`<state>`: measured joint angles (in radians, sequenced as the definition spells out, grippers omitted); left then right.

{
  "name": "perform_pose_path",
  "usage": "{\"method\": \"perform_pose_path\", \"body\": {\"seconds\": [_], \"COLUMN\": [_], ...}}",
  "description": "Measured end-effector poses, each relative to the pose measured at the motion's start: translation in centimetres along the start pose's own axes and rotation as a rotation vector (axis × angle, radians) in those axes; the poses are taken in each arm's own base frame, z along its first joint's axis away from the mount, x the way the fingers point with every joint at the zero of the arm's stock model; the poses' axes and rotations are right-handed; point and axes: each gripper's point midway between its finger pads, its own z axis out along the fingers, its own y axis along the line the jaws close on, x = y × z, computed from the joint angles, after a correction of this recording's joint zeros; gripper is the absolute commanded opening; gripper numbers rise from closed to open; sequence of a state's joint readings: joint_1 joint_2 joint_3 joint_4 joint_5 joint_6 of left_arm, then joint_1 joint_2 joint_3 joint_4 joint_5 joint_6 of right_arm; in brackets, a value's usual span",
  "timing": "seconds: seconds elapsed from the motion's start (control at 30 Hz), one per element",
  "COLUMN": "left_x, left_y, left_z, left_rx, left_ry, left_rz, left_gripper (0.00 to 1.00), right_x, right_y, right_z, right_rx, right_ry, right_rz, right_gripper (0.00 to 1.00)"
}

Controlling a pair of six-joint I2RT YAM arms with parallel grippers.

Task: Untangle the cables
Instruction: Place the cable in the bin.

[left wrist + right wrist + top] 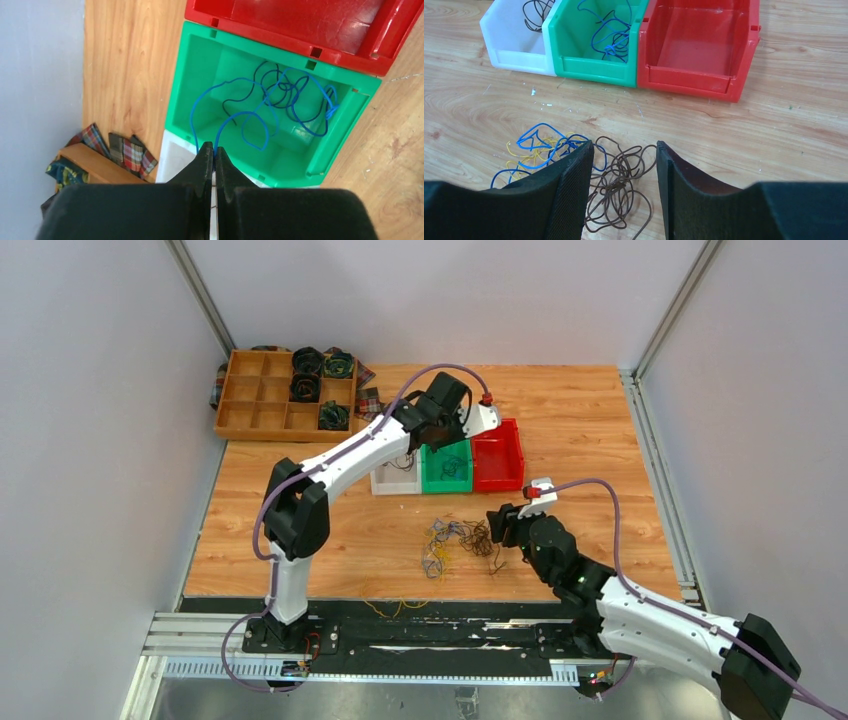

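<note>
Two arms are working the sort: the left gripper (pixel 214 152) is pinching a thin blue wire (pixel 330 107) over the green plastic bin (pixel 177 95), with release judged due next, while the right gripper (pixel 624 150), jaws parted, is hovering over the dark brown wire tangle (pixel 616 195) on the wooden table (pixel 799 115), needing descent and closure.

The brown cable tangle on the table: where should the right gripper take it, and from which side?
Probably from above, at the dense middle of the brown cable tangle, where loops overlap. It lies flat on the table, so a side approach finds little. The open right gripper hangs over it.
</note>
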<state>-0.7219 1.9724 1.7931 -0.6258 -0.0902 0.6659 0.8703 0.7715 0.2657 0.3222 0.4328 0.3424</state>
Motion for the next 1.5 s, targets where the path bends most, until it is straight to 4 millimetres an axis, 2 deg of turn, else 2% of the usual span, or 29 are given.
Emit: {"method": "perform_pose_path", "body": {"seconds": [0.5, 0.7, 0.77, 0.9, 1.07, 1.2, 1.3, 1.5], "left_x": [3.1, 4.7, 5.2, 5.1, 3.1, 2.0, 1.5, 1.6], "left_y": [-2.6, -3.5, -3.8, -3.4, -1.8, -1.3, -1.3, -2.2], "left_z": [7.7, 9.5, 9.8, 9.4, 7.3, 5.0, 3.9, 2.7], "left_rx": [0.039, 0.057, 0.068, 0.089, 0.099, 0.122, 0.139, 0.189], "left_ry": [0.063, 0.098, 0.115, 0.135, 0.090, 0.061, 0.053, 0.062], "left_rz": [-0.034, -0.064, -0.074, -0.115, -0.181, -0.212, -0.221, -0.230], "left_gripper": [0.00, 0.01, 0.07, 0.30, 0.61, 0.72, 0.86, 0.91], "right_x": [0.0, 0.0, 0.0, -0.4, -1.3, -1.5, -1.9, -2.2], "right_y": [-0.8, -0.8, -0.8, -0.7, -0.5, -0.4, -0.4, -0.5], "right_z": [-0.5, -0.5, -0.5, -0.5, -0.5, -0.6, -0.8, -1.2], "right_rx": [0.026, 0.027, 0.027, 0.026, 0.017, 0.014, 0.010, 0.008], "right_ry": [0.002, 0.004, 0.003, 0.000, -0.018, -0.027, -0.037, -0.045], "right_rz": [-0.026, -0.028, -0.029, -0.036, -0.039, -0.037, -0.031, -0.029], "right_gripper": [0.48, 0.49, 0.49, 0.49, 0.49, 0.50, 0.50, 0.50]}}
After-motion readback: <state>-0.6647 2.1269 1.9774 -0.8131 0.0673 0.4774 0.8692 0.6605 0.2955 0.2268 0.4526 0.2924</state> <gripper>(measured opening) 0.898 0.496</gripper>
